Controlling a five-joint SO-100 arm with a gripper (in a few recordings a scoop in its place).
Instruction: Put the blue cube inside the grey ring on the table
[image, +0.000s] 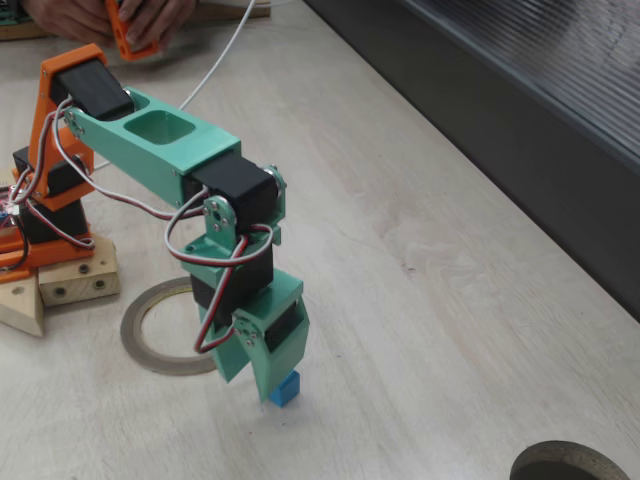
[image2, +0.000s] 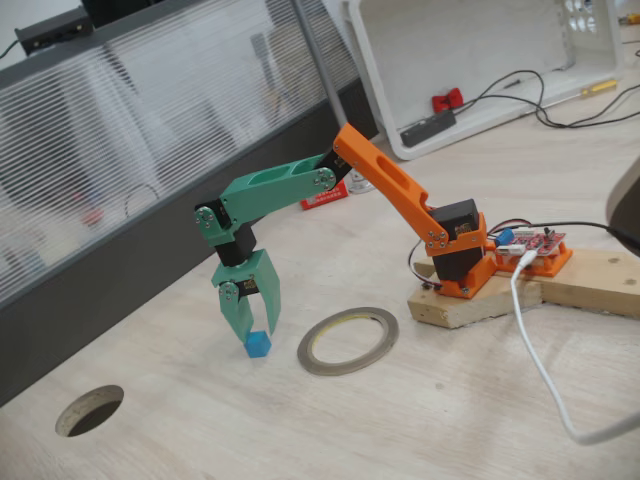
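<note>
Your hand (image: 272, 385) (image2: 250, 330) is down at the bench (image: 450, 300) (image2: 400, 420), green fingers pointing straight down onto the blue cube (image: 285, 389) (image2: 257, 345). In both fixed views the fingertips reach past the cube's top and the cube sits on the bench surface. Fingers are part open over it, but you can't tell from either angle whether they're actually pinching it (the tips cover the contact).

The cube is outside the grey ring (image: 150, 335) (image2: 348, 340), just beside its rim: to the right of it in one fixed view, to the left in the other. The ring lies flat between the cube and the wooden base block (image: 60, 285) (image2: 520, 290).

White cable (image2: 545, 370) runs off the base across the bench. A round hole (image2: 90, 410) sits near the bench edge.
</note>
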